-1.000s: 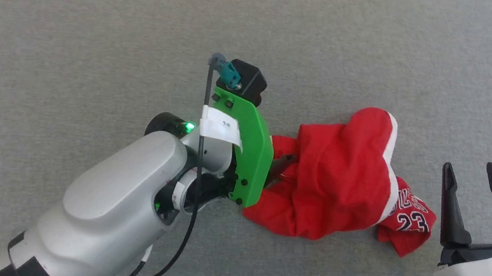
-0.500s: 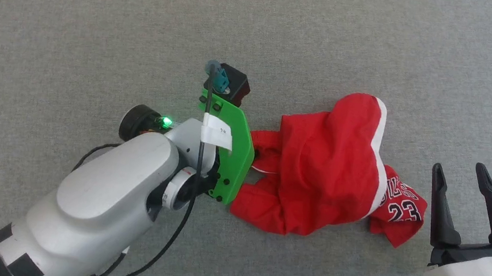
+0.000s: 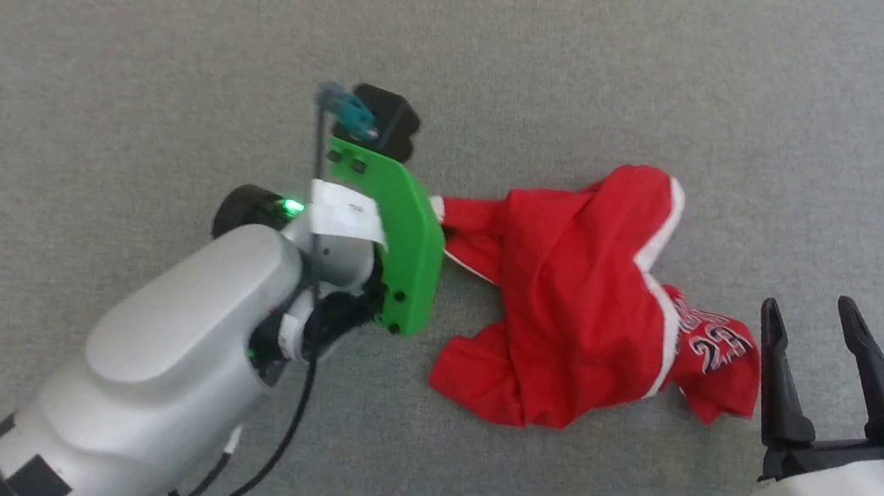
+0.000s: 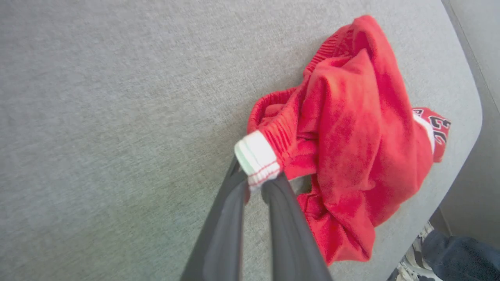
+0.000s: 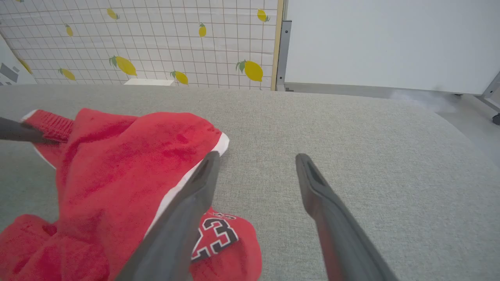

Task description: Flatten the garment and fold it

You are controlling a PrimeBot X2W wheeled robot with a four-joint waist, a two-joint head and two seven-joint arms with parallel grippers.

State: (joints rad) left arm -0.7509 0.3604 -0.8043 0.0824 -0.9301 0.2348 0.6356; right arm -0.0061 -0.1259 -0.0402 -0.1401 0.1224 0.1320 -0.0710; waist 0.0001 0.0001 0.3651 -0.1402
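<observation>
Red shorts (image 3: 572,299) crumpled on worktop (image 3: 134,54) — left hand (image 4: 256,186) clenched on their white-trimmed waistband end, forearm angled in low; right hand (image 3: 810,307) released, fingers spread, just beside.

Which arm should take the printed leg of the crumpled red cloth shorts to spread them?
Right. The left gripper is shut on the white-tipped elastic waistband end of the small red cloth shorts; the open right gripper hovers beside the "23" leg.
</observation>
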